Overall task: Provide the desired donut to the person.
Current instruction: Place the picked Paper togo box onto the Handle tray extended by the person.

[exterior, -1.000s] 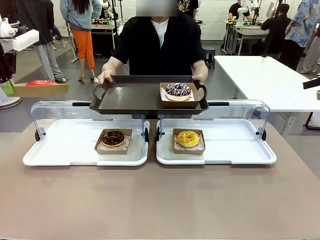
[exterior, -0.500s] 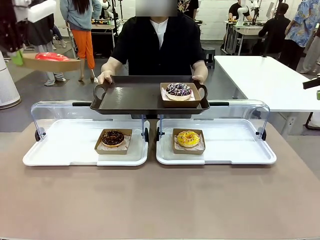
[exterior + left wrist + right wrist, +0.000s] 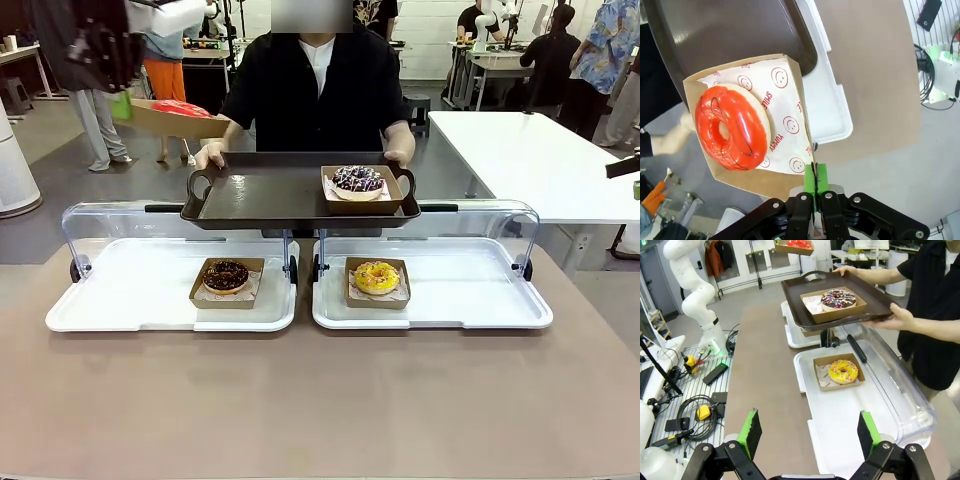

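L gripper [image 3: 815, 186] was clenched on edge of paper tray [image 3: 790, 182] w/ red donut [image 3: 732, 127], held ahead of its fingers, above person's brown tray [image 3: 270, 195]. R gripper [image 3: 810, 432] hung released, empty. Best lower onto bare left half, keep it level, avoid sprinkled donut [image 3: 357, 180].

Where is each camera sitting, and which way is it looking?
Front: between the arms, facing the person holding the dark brown tray; left gripper up high.
Left wrist: looks down its shut gripper at the glossy red donut in a cardboard box.
Right wrist: low over the table, open gripper.
Shared: the yellow donut.
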